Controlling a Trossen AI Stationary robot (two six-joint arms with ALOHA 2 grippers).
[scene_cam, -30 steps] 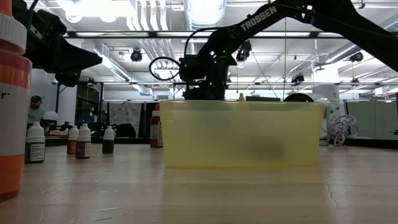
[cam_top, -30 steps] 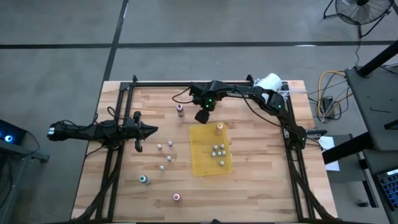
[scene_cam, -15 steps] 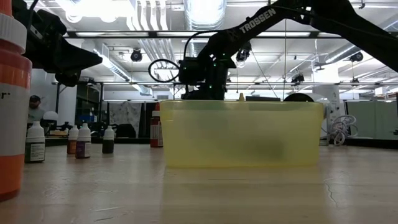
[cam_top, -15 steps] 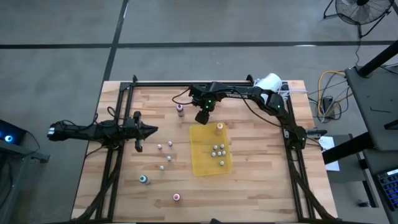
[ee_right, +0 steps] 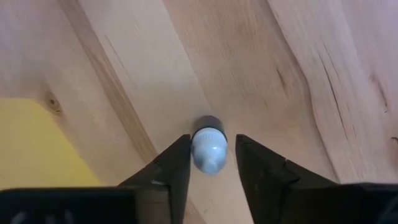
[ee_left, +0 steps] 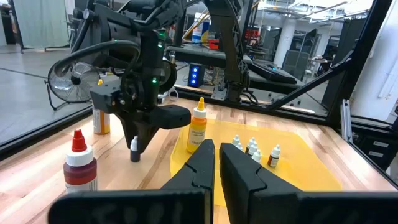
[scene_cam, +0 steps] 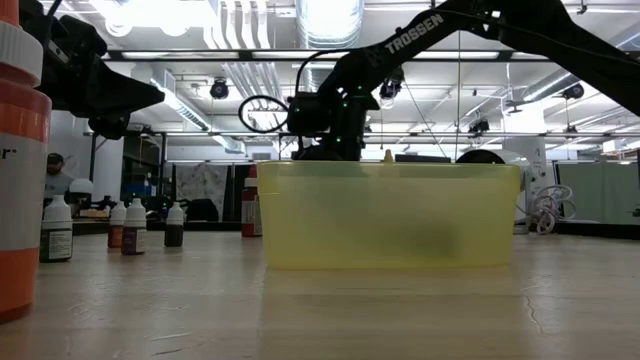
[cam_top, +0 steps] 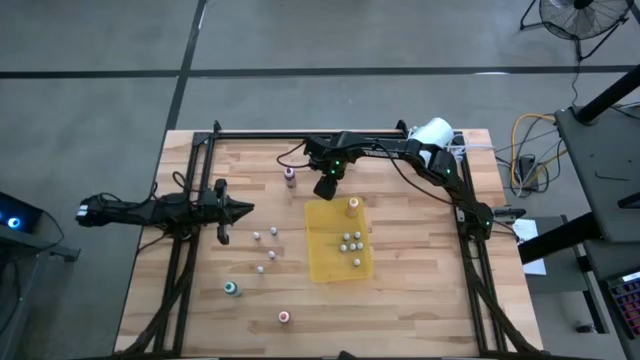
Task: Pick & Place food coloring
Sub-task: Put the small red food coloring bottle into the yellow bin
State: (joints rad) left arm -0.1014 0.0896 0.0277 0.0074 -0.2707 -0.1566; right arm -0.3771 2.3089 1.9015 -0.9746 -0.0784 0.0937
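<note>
The right gripper point(ee_right: 208, 163) points down just off the yellow tray's point(cam_top: 325, 262) far edge, its fingers closing against a tiny white-capped food coloring bottle point(ee_right: 208, 149) standing upright on the surface point(cam_top: 420, 290). The left gripper point(cam_top: 244, 209), pressed together, waits near the left edge.

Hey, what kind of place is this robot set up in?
Probably an industrial lab or workshop: exposed ceiling ducts with strip lights, a bare grey concrete floor, and a black pedestal fan beside the wooden plank table.
</note>
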